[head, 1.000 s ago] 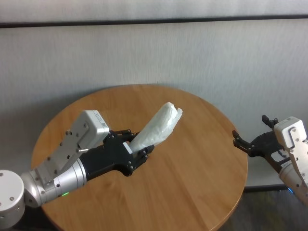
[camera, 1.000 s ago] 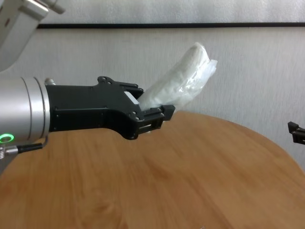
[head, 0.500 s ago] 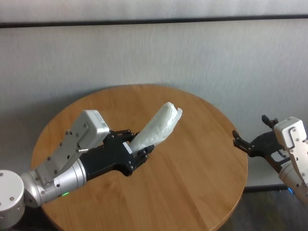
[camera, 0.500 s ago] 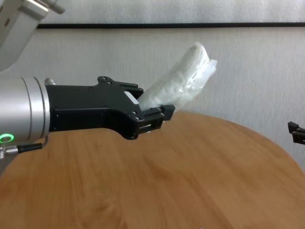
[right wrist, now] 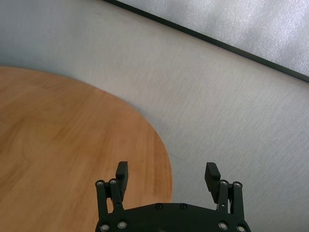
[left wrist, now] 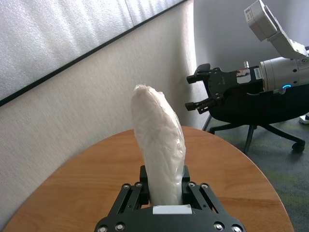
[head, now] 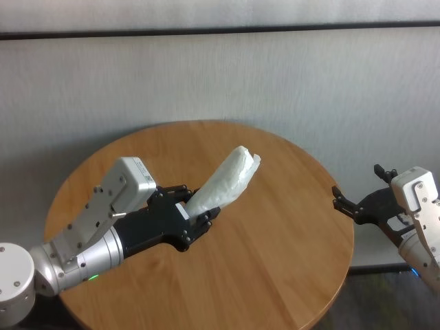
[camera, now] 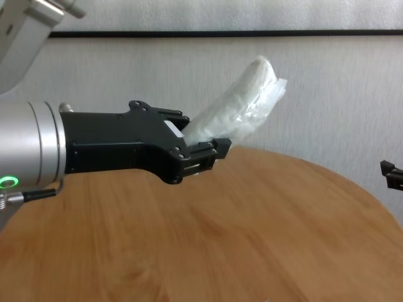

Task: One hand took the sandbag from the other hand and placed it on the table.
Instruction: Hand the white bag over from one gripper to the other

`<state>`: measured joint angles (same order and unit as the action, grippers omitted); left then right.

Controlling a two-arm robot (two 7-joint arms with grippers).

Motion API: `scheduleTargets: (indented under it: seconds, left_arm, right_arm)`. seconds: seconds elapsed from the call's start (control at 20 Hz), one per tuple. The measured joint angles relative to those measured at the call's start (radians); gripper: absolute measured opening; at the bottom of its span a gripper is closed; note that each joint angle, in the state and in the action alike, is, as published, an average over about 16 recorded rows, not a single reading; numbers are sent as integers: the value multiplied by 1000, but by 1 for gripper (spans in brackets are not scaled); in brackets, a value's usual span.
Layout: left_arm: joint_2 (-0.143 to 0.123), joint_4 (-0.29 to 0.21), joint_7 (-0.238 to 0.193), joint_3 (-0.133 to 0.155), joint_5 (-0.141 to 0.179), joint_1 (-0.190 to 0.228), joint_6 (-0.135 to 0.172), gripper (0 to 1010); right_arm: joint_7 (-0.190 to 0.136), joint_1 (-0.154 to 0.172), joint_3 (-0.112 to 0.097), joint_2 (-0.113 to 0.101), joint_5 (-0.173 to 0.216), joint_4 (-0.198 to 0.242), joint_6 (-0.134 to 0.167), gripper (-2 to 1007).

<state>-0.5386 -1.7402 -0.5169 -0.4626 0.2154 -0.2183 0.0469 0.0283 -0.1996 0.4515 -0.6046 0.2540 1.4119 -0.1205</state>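
Left fingers (head: 194,214) clamp sandbag (head: 227,180); right fingers (head: 342,202) spread.

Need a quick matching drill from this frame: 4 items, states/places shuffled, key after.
Items:
1. soft white plastic-wrapped sandbag
2. broad black left gripper
3. slim black right gripper
4. round light-brown wooden table

States:
A. open, empty, just off the table's right edge
B. beneath the raised bag
C. shut on the bag's lower end
D. held above the table, tilted up and away

Pairs: 1-D, 2-C, 3-A, 4-B
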Motion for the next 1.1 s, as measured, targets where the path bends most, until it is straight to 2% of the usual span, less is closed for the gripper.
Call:
scheduleTargets:
  seconds: [1.1]
  left_arm:
    - [0,0,0,0,0,0,0,374]
  right_arm:
    - [0,0,0,0,0,0,0,1001]
